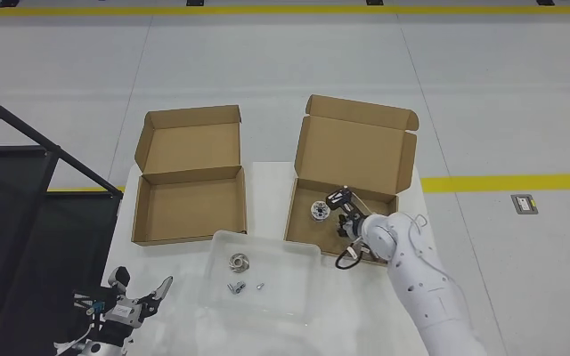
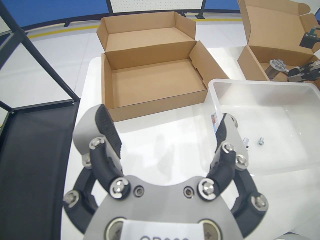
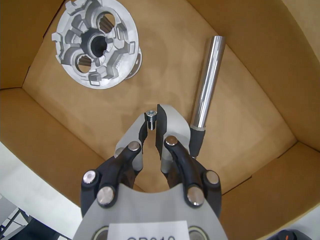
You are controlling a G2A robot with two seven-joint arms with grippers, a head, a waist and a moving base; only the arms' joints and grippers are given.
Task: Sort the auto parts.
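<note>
**Top view: left gripper wide open at the near edge, right gripper pinching a bolt in the right box**

Closest to the robot, the left gripper (image 2: pixel 163 113) hung over the near edge of the white table (image 1: pixel 267 191). Its fingers were spread wide with nothing between them.

Just beyond it and to its right stood a clear plastic bin (image 1: pixel 267 238). The bin held a cast metal ring (image 1: pixel 239 262) toward its far side. Two small fasteners (image 1: pixel 236 287) lay close together nearer the robot.

Behind the bin, two cardboard boxes sat side by side with their lids folded back. These were the left box (image 1: pixel 189 209) and the right box (image 1: pixel 356 142).

The right gripper (image 3: pixel 154 119) was down inside the right box, its fingers drawn narrow on a small bolt (image 3: pixel 150 117). The bolt sat at the fingertips with its head pointing away from the wrist. Whether it touched the cardboard floor could not be told.

On that floor, just beside the right gripper, lay a chrome rod (image 3: pixel 208 83), its black end next to one finger. Farther in, toward a corner, rested a round cast hub (image 3: pixel 96 51) with its ribbed face up, apart from the rod.
</note>
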